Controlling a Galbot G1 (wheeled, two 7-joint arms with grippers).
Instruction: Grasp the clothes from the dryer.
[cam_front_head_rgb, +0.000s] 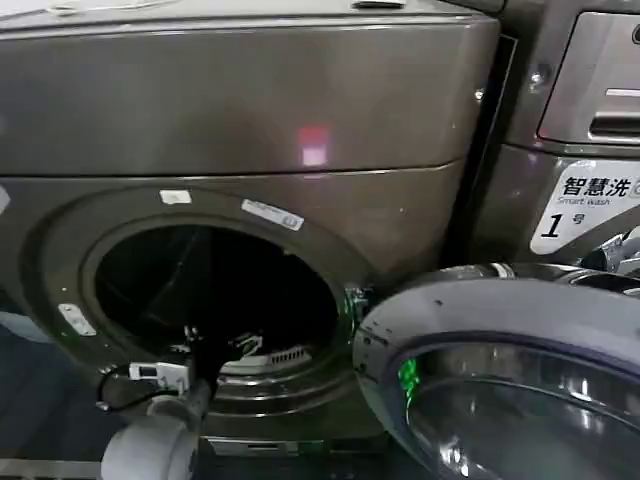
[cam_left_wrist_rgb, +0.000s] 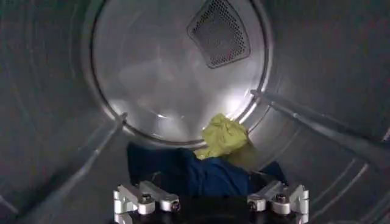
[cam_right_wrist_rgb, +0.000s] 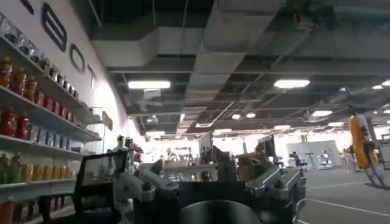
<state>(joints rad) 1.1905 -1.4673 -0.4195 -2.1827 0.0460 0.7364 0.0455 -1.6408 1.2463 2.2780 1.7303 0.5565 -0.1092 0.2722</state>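
Reaching into dryer (cam_front_head_rgb: 250, 110) — left gripper (cam_left_wrist_rgb: 210, 204) fingers apparently spread near clothes (cam_left_wrist_rgb: 224, 136); neighbour reads "Smart Wash 1".

The dryer (cam_front_head_rgb: 230, 110) is cut off by the head view's top, left and bottom edges, and the inside of its drum mouth is too dark there to tell what lies within. The open door (cam_front_head_rgb: 510, 380) beside that mouth runs off the lower right corner. The left gripper (cam_front_head_rgb: 190, 355) reaches into the dark opening, so its fingertips are hidden; in the left wrist view only its base links (cam_left_wrist_rgb: 210, 201) show at the lower edge. Inside the drum, the clothes (cam_left_wrist_rgb: 224, 137) are partly covered by a dark blue fabric (cam_left_wrist_rgb: 195, 173), itself cut by the gripper. The right gripper (cam_right_wrist_rgb: 213, 195) is dim and its fingers run out of view.
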